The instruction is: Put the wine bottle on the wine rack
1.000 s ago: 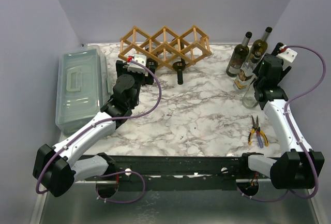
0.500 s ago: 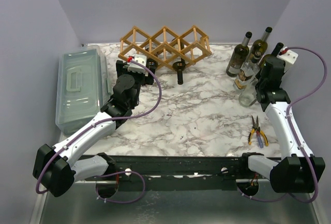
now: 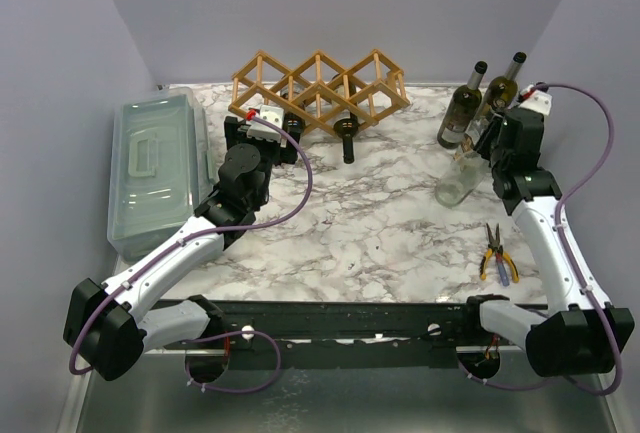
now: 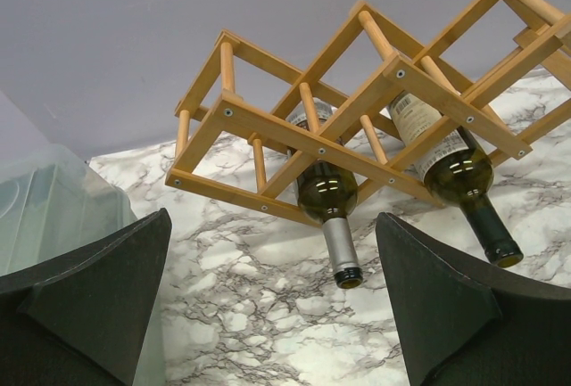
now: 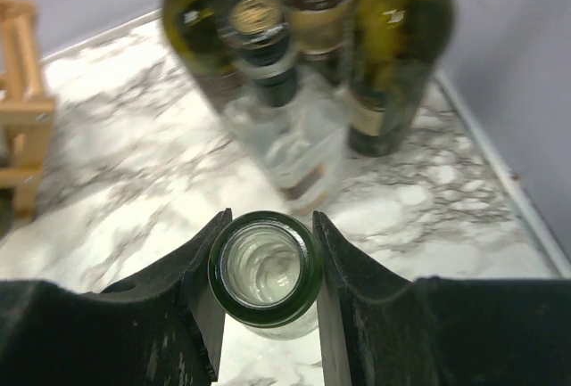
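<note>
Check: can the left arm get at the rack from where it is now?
Probably yes. The left gripper hangs open right in front of the rack, and its wrist view shows the rack between the fingers. Bottles lie in two cells; the leftmost cell looks empty.

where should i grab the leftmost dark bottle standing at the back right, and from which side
Likely the neck of the leftmost dark bottle, from its open left side, fingers level. It stands upright, the neck is its narrowest part, and other bottles crowd its right.
</note>
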